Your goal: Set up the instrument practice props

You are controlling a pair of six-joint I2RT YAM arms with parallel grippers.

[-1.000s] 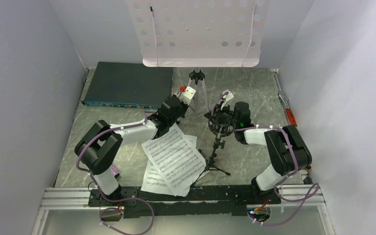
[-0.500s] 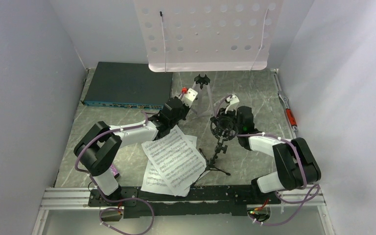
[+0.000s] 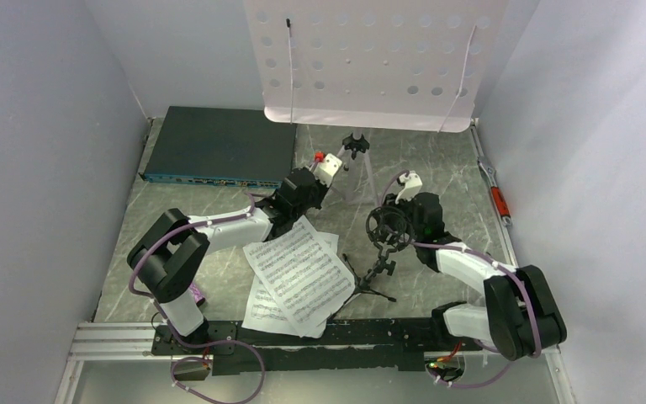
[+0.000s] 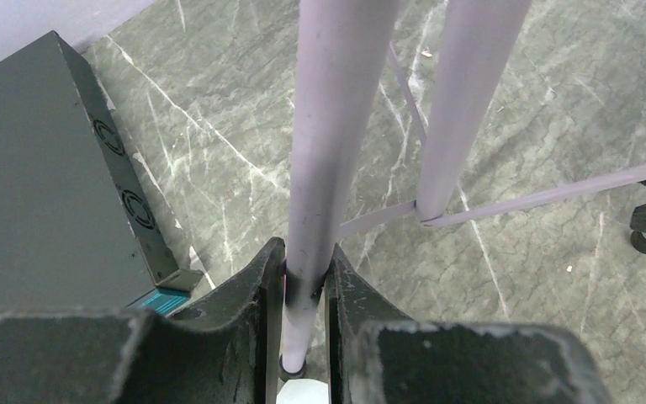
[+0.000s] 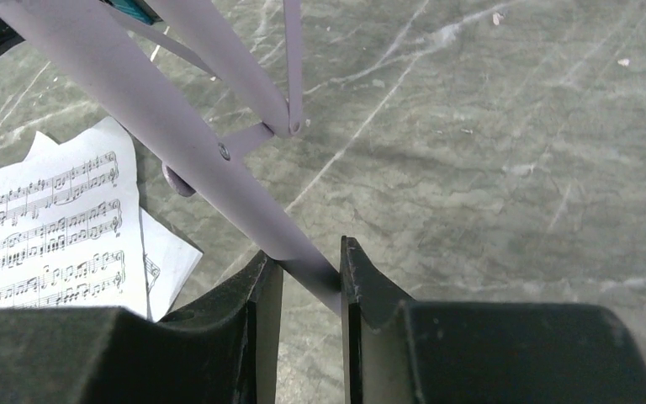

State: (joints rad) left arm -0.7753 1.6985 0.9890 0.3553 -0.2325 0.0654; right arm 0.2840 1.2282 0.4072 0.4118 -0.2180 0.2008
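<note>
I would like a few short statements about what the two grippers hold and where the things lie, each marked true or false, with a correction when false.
1. The left gripper is shut on a leg of the music stand. True.
2. The right gripper is open and holds nothing. False: it grips another leg of the stand.
3. The sheet-music pages rest on the stand. False: they lie overlapping on the table.
4. The dark box lies at the back left. True.

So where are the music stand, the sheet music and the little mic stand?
music stand [image 3: 370, 59]: top view, its perforated desk.
sheet music [image 3: 299, 273]: top view, upper page's middle.
mic stand [image 3: 380, 268]: top view, its black stem.
</note>
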